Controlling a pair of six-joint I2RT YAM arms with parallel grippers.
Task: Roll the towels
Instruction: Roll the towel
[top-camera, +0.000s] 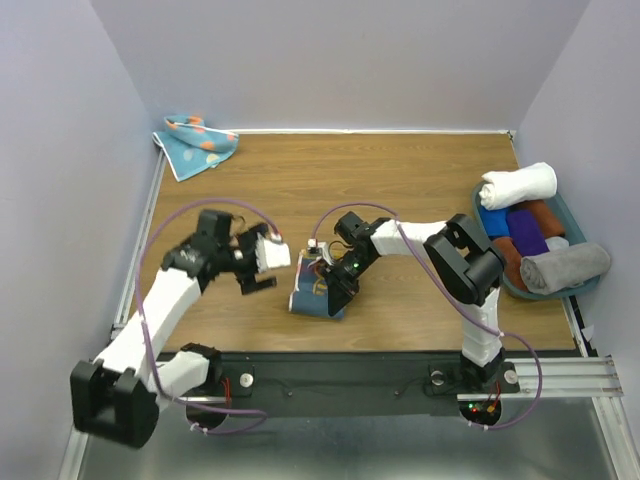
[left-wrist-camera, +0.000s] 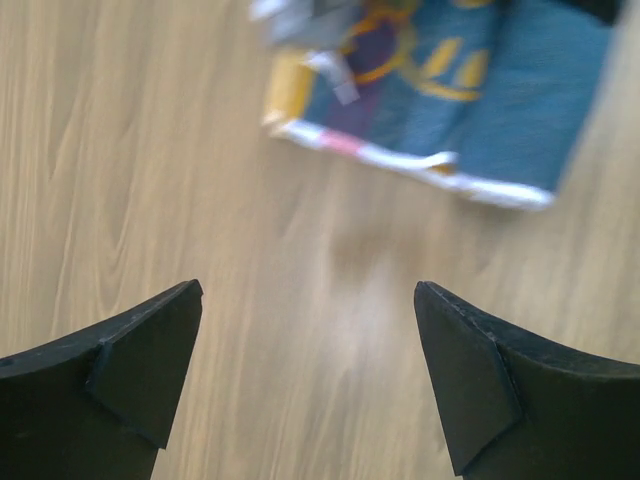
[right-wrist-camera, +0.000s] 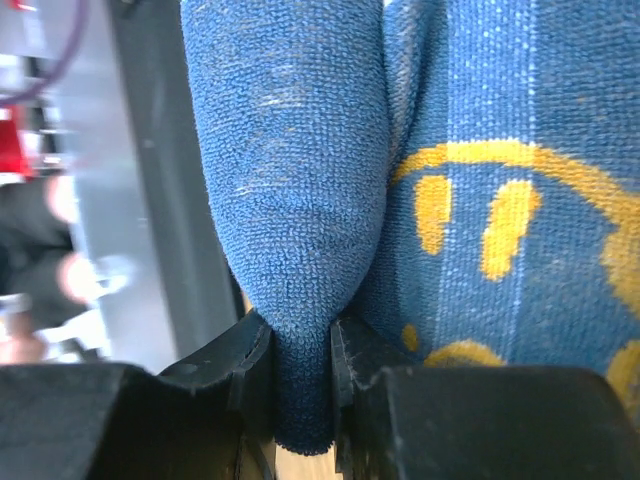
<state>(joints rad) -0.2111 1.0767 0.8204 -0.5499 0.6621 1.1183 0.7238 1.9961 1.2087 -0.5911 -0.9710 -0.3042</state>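
Navy-faced towel (top-camera: 308, 300) mid-roll, well left of the basket (top-camera: 572, 218)
Right gripper (right-wrist-camera: 300, 385) pinches its fold; left gripper (left-wrist-camera: 308, 340) gapes, holding nothing. Next likely calls for turning that fold over tightly; dotted towel (top-camera: 195, 143) lies farther left

Left hand (left-wrist-camera: 307, 300) spread wide; right hand (right-wrist-camera: 300, 345) pinched tight.

Near towel (top-camera: 306, 300) centre, far towel (top-camera: 197, 142) back-left.

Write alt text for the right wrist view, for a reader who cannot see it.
The right gripper pinches a fold of the blue towel between its jaws. Yellow print shows on the towel to the right.
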